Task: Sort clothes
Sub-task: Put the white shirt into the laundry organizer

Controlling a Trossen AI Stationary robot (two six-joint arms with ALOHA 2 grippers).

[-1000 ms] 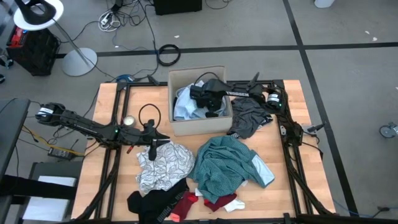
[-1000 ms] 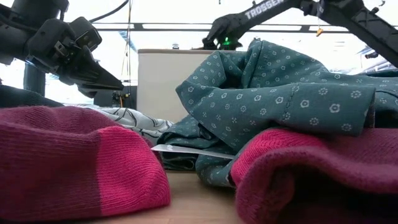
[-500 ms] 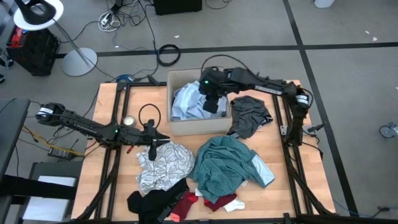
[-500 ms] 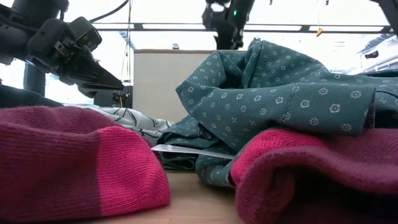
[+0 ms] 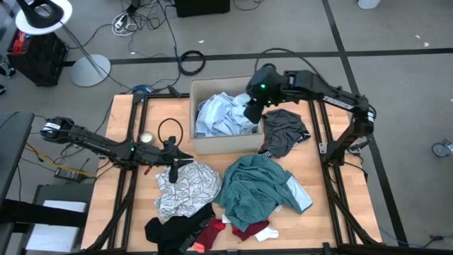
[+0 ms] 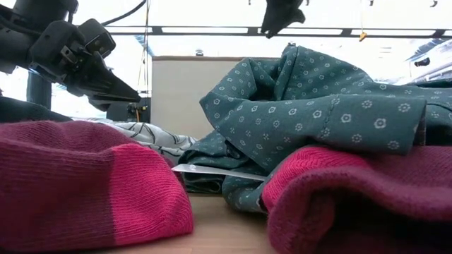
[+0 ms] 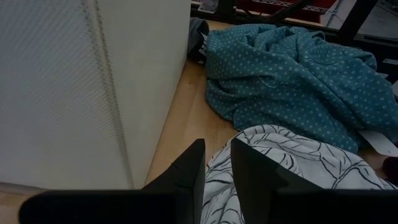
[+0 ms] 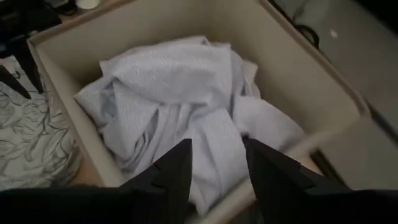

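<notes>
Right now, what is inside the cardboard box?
The cardboard box holds a crumpled pale blue garment that fills most of it. Whatever may lie beneath the garment is covered. The right gripper hangs open above the box, holding nothing.

In the high view the box (image 5: 204,145) stands at the upper middle of the surface (image 5: 357,202), with a crumpled garment (image 5: 223,115) inside it; the right end effector (image 5: 253,113) hangs over the box's right edge; another garment (image 5: 284,131) lies right of the box; the dotted garment (image 5: 258,188) lies below it, the patterned one (image 5: 185,188) at lower left, the socks (image 5: 241,230) at bottom centre; the left end effector (image 5: 175,164) is left of the box.
</notes>
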